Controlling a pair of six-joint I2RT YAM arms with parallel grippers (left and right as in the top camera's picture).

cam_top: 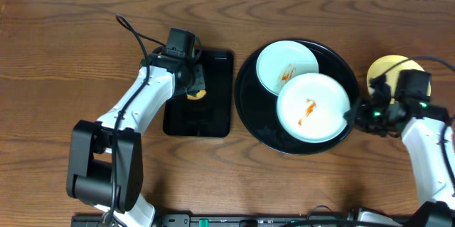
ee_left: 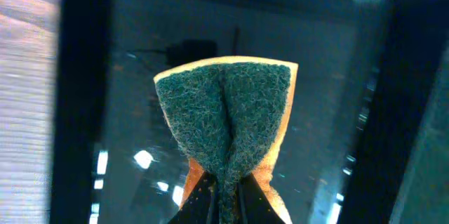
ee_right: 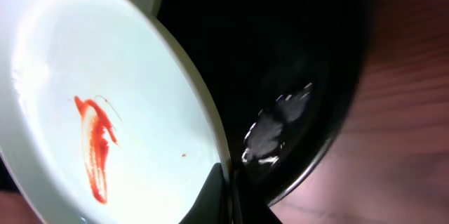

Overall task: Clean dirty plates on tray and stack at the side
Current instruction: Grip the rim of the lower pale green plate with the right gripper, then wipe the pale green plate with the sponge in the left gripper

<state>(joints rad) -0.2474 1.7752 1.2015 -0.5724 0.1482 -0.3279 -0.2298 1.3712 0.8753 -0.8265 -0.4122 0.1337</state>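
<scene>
Two pale mint-white plates with orange-red smears are at the round black tray (cam_top: pixel 249 102): one lies on it at the back (cam_top: pixel 284 65), one is held up above it at the front (cam_top: pixel 314 106), overlapping the first. The pale yellow plate (cam_top: pixel 385 68) sits on the table right of the tray, partly under my right arm. My right gripper (cam_top: pixel 353 113) is shut on the front plate's right rim; the wrist view shows that plate (ee_right: pixel 84 97), the fingers (ee_right: pixel 226 199) and the tray rim (ee_right: pixel 330 133). My left gripper (cam_top: pixel 195 85) is shut on a green-and-yellow sponge (ee_left: pixel 228 119) above the rectangular tray.
A smaller rectangular black tray (cam_top: pixel 202 117) lies left of the round tray, under the left gripper; it fills the left wrist view (ee_left: pixel 337 76). Brown wooden table (cam_top: pixel 57 56) all around. A black cable runs from the left arm toward the back.
</scene>
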